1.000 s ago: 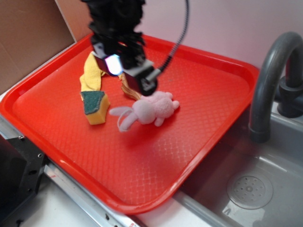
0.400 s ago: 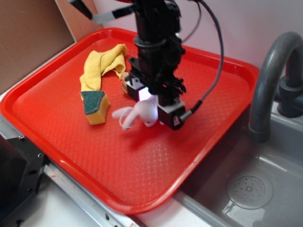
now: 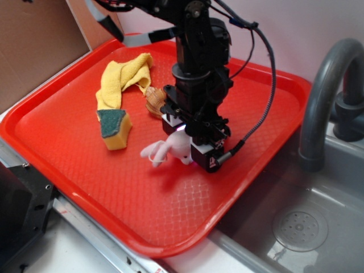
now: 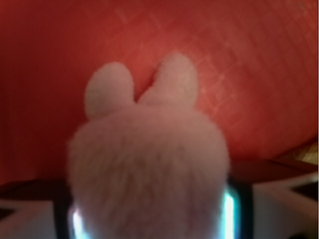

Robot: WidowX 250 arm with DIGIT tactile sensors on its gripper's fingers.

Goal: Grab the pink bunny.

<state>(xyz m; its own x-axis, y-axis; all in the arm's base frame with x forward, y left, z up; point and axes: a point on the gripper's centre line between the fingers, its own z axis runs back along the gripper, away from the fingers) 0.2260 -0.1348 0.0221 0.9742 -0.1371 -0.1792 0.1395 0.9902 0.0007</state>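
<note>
Here the fingers (image 3: 185, 149) pinch the bunny (image 3: 173, 150) over the red tray (image 3: 68, 142), its ears hanging free near the sponge (image 3: 115, 128).

The arm (image 3: 196, 51) is built of matte black segments, blocky and cylindrical in shape, with small screws visible at the joints. A grey link is seen at the top edge of the exterior view. A black cable (image 3: 263, 85) is looped from the upper arm down to a plug at the lower end. The tool (image 3: 190, 149) is formed of black blocks with white faces, and a bluish-white glowing strip is seen on each inner side.
</note>
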